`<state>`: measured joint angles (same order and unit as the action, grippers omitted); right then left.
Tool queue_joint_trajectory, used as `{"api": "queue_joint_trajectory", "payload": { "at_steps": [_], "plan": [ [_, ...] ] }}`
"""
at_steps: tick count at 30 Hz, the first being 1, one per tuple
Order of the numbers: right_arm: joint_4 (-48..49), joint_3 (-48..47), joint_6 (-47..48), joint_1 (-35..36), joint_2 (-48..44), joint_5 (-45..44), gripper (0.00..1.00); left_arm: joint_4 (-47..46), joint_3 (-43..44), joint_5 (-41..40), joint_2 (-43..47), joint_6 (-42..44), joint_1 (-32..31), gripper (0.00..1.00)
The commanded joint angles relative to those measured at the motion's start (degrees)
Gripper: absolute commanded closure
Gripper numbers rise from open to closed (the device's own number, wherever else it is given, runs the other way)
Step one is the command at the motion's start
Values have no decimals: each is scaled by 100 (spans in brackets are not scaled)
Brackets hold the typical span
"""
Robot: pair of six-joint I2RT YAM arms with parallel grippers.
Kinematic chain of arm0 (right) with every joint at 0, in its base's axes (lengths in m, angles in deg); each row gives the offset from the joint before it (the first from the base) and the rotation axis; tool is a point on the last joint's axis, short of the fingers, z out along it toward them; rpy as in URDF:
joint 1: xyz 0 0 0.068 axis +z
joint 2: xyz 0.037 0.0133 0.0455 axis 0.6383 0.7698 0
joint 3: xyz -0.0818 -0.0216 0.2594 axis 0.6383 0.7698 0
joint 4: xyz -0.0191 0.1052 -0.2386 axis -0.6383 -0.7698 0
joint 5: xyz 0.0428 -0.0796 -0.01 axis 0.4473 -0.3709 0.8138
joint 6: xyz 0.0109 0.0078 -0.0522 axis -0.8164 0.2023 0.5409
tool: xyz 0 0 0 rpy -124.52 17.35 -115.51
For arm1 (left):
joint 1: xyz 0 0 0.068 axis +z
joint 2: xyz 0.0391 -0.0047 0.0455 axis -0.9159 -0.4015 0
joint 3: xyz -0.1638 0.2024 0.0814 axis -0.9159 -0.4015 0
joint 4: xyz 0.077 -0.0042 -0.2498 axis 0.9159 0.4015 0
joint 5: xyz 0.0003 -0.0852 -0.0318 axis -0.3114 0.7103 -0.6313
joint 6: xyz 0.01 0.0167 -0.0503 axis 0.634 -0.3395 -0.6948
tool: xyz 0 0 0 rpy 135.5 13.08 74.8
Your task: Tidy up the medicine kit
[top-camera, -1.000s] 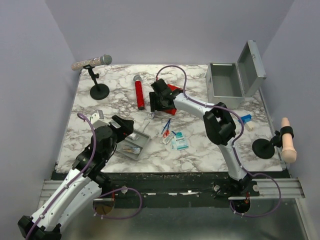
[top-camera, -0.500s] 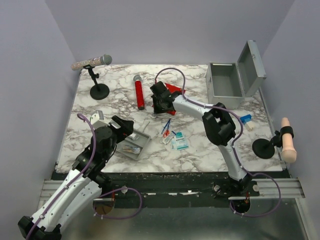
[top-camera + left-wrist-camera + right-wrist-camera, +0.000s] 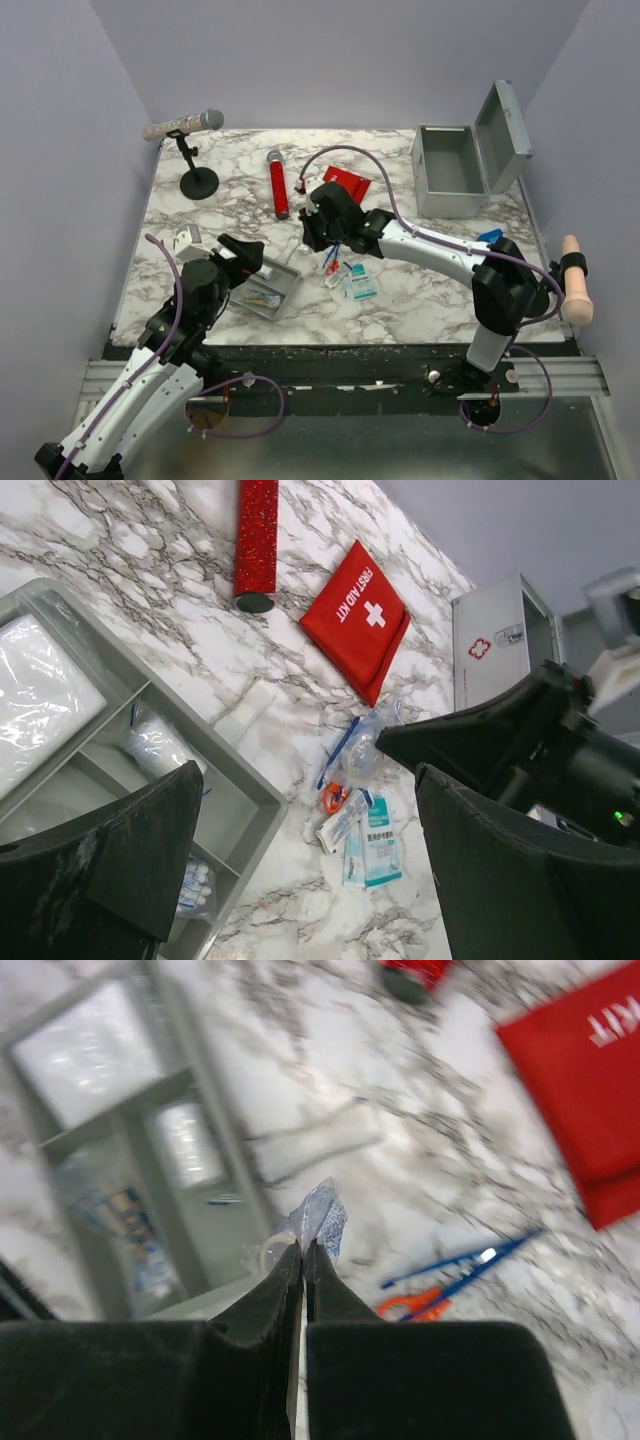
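The right gripper [image 3: 303, 1250], jaws pinched almost shut on the corner of a small clear plastic packet [image 3: 320, 1222], holds it up at centre, apparently bound for the grey compartment tray; the grey metal medicine kit [image 3: 450, 172] stands open-lidded at far right. The left gripper [image 3: 305, 780] hangs wide open and empty over the shallow grey compartment tray [image 3: 288, 291], near left.

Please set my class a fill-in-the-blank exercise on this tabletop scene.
1. The medicine kit stands open at the table's far ____ corner.
2. The right gripper is ____ on a small clear packet.
3. The left gripper hovers near the grey tray, jaws ____.
4. The red pouch reads FIRST ____ KIT.
Missing words: right; shut; open; AID.
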<state>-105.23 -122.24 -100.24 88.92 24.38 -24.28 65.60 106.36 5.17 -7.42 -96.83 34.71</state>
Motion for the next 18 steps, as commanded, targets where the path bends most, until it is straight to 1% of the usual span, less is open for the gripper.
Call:
{"api": "queue_joint_trajectory", "payload": {
  "at_steps": [1,3,6,10,14,18],
  "plan": [
    [565,197,1162,453,-142,768,90,223,-72,-67,192,-78,15,4],
    [556,205,1513,646,-81,813,90,284,-54,-85,262,-69,15,4],
    [591,144,1918,910,95,445,88,407,7,-137,385,-34,15,4],
    [644,-75,2042,963,385,66,87,583,34,-173,570,-16,15,4],
    [618,-365,2235,1033,701,-4,87,732,60,-252,737,19,15,4],
    [319,-673,2385,1121,1035,-224,86,838,60,-304,851,36,15,3]
  ]
}}
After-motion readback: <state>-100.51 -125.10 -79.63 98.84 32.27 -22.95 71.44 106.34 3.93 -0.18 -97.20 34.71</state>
